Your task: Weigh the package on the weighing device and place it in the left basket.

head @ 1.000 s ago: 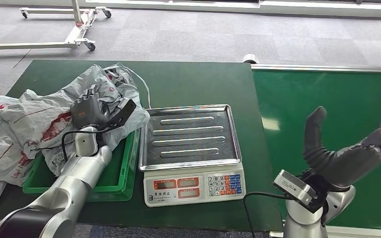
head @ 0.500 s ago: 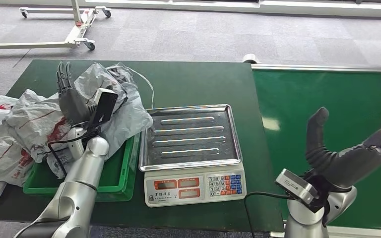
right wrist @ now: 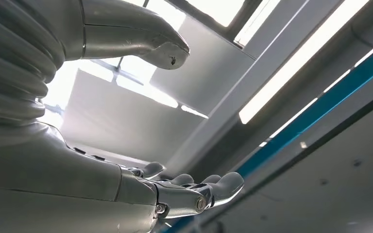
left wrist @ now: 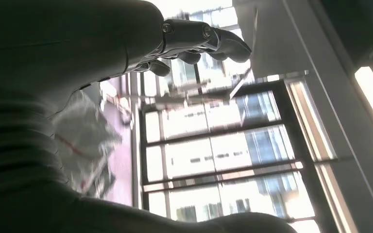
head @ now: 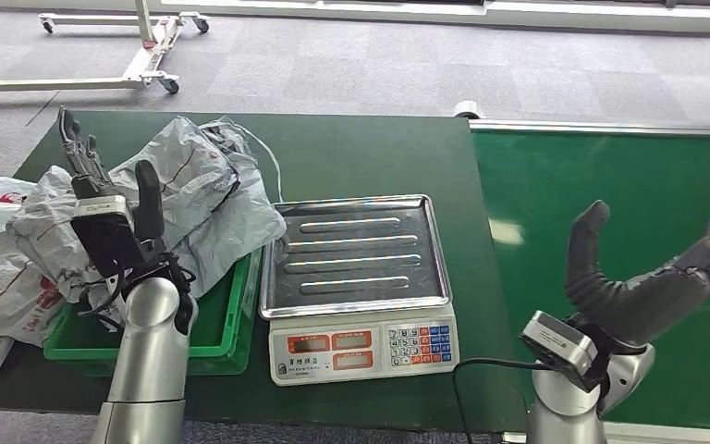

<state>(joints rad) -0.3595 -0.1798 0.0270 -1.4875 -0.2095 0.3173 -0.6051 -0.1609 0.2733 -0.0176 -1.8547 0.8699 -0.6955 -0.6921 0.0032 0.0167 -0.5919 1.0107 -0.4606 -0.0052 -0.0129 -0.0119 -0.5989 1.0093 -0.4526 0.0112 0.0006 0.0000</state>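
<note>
A crumpled grey plastic package [head: 199, 190] lies on a heap of similar bags over the green basket [head: 229, 326] at the table's left. My left hand [head: 111, 217] stands upright in front of that heap, fingers spread and pointing up, holding nothing. In the left wrist view the same hand [left wrist: 77, 58] is empty, with a grey bag [left wrist: 85, 131] beyond it. The scale [head: 361, 344] sits mid-table and its steel tray [head: 356, 250] is bare. My right hand [head: 647, 273] hovers open over the green belt, palm up; the right wrist view shows this hand [right wrist: 77, 170] empty against the ceiling.
More grey and white bags [head: 0, 268] spill over the table's left edge. A green conveyor belt [head: 610, 176] runs along the right side. A white wheeled frame [head: 139, 55] stands on the carpet beyond the table.
My left hand has lifted off the grey package, turned upright and spread its fingers; the package stays on the heap over the basket. The right hand has barely moved.
</note>
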